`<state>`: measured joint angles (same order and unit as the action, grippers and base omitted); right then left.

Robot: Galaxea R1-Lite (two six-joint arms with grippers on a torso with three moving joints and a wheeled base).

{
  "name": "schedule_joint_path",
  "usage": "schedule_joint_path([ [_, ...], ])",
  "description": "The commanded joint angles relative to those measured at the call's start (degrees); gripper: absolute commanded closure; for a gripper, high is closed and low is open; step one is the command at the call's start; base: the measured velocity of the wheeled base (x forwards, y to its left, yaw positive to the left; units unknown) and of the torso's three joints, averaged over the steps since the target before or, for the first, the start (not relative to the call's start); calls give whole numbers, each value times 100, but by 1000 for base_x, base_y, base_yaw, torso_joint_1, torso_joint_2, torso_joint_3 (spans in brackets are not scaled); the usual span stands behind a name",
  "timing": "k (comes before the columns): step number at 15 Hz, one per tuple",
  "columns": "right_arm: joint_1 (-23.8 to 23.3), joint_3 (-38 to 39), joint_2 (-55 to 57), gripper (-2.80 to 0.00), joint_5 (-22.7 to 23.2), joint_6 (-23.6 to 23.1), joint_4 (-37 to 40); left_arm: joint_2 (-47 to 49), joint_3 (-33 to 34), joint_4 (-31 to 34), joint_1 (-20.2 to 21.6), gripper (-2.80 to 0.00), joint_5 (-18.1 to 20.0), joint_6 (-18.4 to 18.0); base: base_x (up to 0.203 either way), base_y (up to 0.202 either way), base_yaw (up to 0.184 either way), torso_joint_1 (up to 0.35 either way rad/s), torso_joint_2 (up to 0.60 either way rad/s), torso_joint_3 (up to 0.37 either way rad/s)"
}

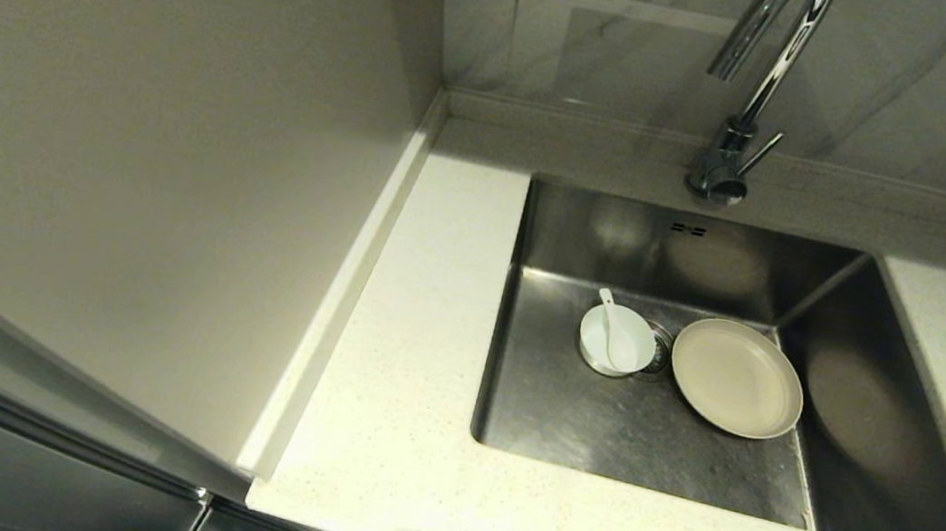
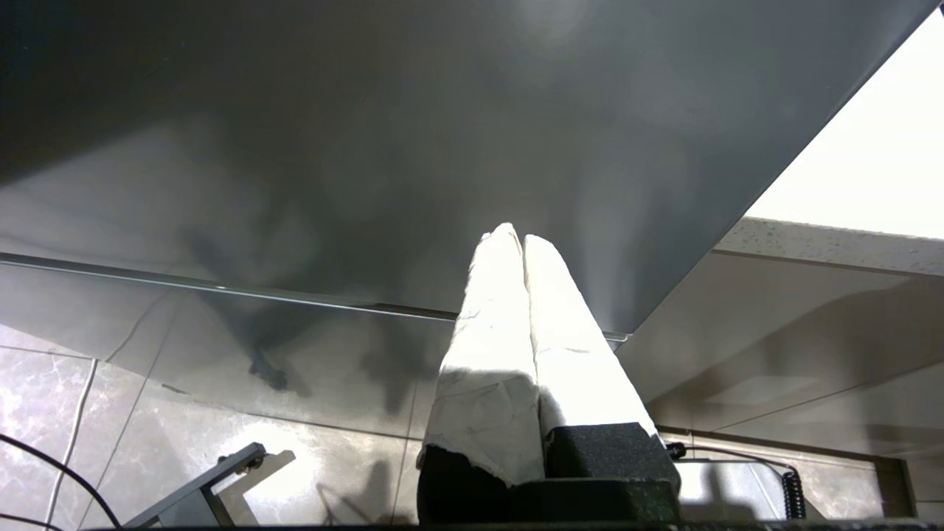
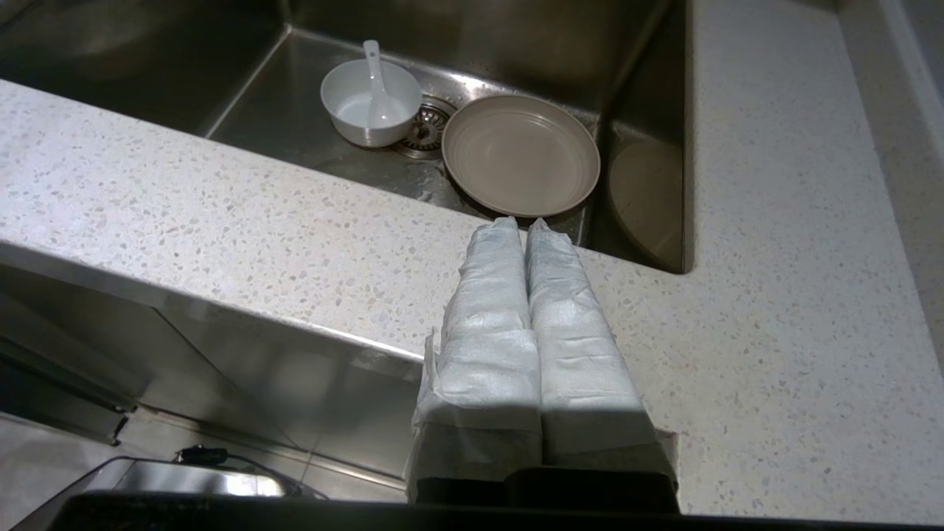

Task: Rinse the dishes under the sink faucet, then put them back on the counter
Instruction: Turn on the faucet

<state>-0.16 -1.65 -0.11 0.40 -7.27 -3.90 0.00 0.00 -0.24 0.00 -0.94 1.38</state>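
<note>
Both arms hang low, out of the head view. The white-wrapped left claw [image 2: 522, 240] and right claw [image 3: 525, 223] are pressed closed, holding nothing.

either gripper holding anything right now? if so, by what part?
Nothing held. Left gripper and right gripper are both shut and empty; bowl, spoon and plate lie in the sink.

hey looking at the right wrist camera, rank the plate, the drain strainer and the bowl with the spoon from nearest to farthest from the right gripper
1. The flat cream-beige round plate, on the sink floor just past the right gripper, whose jaws are shut.
2. The round metal drain strainer, between plate and bowl.
3. The small round white bowl holding the short white spoon, beyond the strainer on its far side from the plate.
</note>
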Motion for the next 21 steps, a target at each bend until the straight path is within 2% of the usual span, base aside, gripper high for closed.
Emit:
schedule_joint_path([
  [1,-2,112,11,0,21,6,-67,-18,0,-2,0,0,-3,3,0,0,0,0,0,0],
  [17,-2,147,11,0,-40,138,30,-18,0,-2,0,0,-3,3,0,0,0,0,0,0],
  [19,-2,-77,23,0,-101,153,72,-18,0,-2,0,0,-3,3,0,0,0,0,0,0],
  [21,-2,-664,145,0,-87,156,538,-18,0,-2,0,0,-3,3,0,0,0,0,0,0],
])
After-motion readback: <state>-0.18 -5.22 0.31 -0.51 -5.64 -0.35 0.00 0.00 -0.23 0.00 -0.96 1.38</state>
